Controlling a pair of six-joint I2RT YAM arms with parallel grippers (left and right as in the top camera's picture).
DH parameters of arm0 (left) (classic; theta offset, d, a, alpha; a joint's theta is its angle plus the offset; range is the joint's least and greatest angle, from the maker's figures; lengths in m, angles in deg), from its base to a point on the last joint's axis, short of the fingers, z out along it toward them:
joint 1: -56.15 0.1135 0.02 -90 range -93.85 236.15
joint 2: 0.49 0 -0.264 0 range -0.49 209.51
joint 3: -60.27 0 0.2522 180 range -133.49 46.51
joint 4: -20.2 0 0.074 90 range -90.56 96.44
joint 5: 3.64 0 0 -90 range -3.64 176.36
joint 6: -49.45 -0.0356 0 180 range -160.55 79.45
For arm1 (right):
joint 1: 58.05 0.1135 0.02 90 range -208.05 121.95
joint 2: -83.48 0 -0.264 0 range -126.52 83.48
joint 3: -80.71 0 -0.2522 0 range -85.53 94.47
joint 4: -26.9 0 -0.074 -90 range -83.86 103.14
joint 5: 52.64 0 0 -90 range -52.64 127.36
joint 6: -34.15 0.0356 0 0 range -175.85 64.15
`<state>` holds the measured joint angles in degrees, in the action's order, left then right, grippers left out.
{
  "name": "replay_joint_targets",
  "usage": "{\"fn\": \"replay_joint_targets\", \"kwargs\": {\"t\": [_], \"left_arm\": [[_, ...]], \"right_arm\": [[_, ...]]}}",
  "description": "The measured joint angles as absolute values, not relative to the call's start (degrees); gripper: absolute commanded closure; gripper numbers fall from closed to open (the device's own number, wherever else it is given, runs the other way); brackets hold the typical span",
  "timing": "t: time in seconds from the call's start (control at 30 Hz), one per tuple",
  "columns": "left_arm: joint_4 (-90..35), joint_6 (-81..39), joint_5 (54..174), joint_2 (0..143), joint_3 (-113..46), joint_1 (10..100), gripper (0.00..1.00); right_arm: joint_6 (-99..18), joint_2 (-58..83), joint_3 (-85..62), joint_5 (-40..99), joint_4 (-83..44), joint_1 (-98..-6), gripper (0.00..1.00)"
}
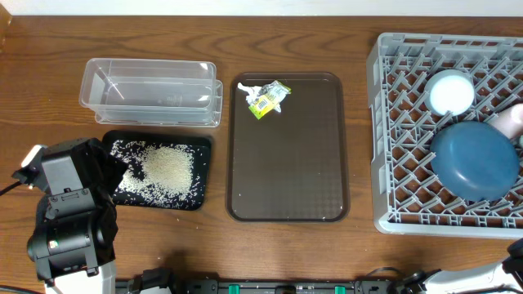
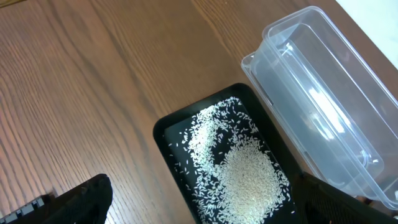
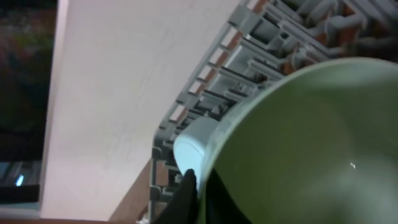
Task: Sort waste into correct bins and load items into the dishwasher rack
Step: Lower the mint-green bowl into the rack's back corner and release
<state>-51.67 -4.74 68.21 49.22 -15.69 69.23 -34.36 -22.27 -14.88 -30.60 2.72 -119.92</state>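
Pinches the pale green cup (image 3: 311, 143) by its rim in the nearly closed right claw (image 3: 200, 193), at the dishwasher rack's (image 1: 392, 98) right edge, probably to seat it among pegs. In the rack: light-blue bowl (image 1: 451, 91), dark-blue dish (image 1: 476, 159). Well left of the rack, hovers with left claw (image 2: 202, 186) wide open, empty, over rice (image 2: 249, 180) in the black tray (image 2: 163, 134); clear tub (image 2: 323, 93) empty; wrapper (image 1: 268, 98) on the brown tray (image 1: 286, 180).

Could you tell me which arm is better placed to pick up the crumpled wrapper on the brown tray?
Left: the left claw is open and empty near the clear tub, while the right claw is at the rack, by the green cup.
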Motion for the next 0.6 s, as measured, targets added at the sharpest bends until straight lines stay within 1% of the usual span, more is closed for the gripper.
{"fn": "replay_joint_targets", "kwargs": {"t": [0.17, 0.23, 0.33, 0.5, 0.6], "left_arm": [[-51.69, -4.74, 68.21, 49.25, -15.69, 69.23, 0.06], [-51.69, -4.74, 68.21, 49.25, -15.69, 69.23, 0.06], [-51.67, -4.74, 68.21, 49.25, -15.69, 69.23, 0.06], [-51.67, -4.74, 68.21, 49.25, -15.69, 69.23, 0.06], [-51.69, -4.74, 68.21, 49.25, -15.69, 69.23, 0.06]], "right_arm": [[-34.40, -21.33, -14.86, -29.05, -1.01, -122.02, 0.93], [-34.42, -21.03, -14.82, -28.76, -2.87, -122.78, 0.90], [-34.62, -19.98, -14.73, -27.06, -7.55, -123.79, 0.89], [-34.79, -17.14, -14.84, -18.84, -14.39, -125.56, 0.84], [-33.77, -14.23, -14.86, -13.16, -16.77, -125.75, 0.77]]}}
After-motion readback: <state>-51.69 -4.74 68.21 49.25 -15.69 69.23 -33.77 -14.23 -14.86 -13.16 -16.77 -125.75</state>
